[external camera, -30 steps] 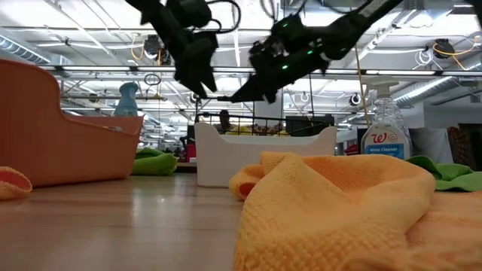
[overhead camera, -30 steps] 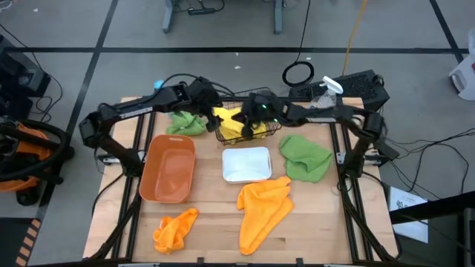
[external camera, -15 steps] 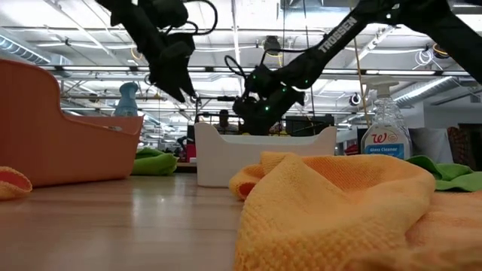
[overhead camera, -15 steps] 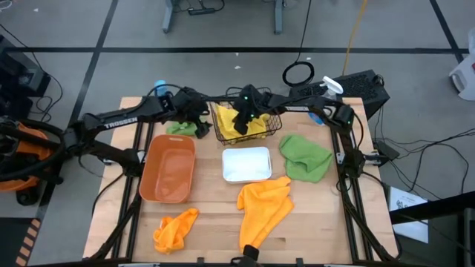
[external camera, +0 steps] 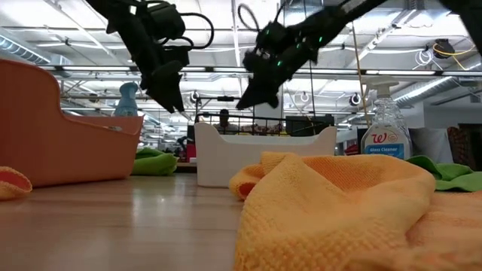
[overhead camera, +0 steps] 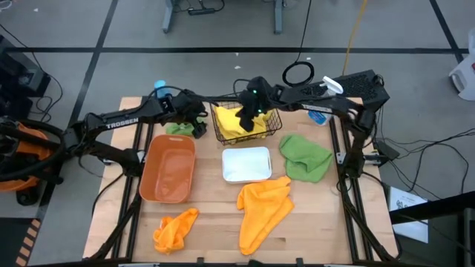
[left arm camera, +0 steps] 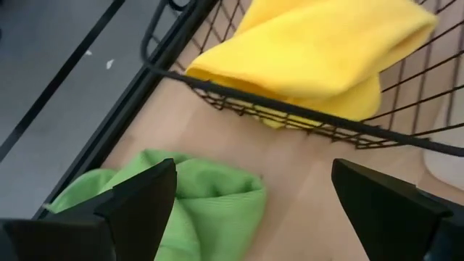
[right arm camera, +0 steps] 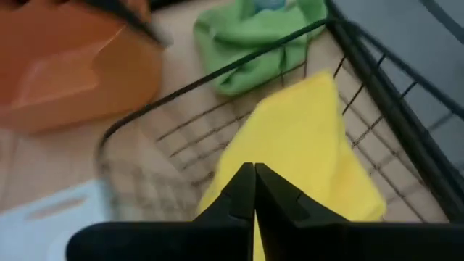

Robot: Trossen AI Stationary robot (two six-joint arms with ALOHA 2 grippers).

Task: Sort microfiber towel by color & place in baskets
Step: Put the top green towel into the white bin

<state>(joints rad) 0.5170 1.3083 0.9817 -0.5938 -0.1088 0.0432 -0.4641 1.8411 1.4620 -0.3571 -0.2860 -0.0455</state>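
Yellow microfiber towels [overhead camera: 237, 123] lie folded in the black wire-mesh basket [overhead camera: 274, 126] at the table's far middle. Right gripper [overhead camera: 246, 119] hangs over them, fingers together, empty. Left gripper [overhead camera: 199, 124], fingers apart, sits above a small green towel [overhead camera: 177, 128] just beside the mesh basket. Orange rounded plastic tub [overhead camera: 168, 167] and white shallow plastic bin [overhead camera: 246, 164] stand nearer. Large green towel [overhead camera: 306, 156], big orange towel [overhead camera: 264, 207], small orange towel [overhead camera: 175, 228] lie loose. Spray bottle [external camera: 384, 129] at far right.
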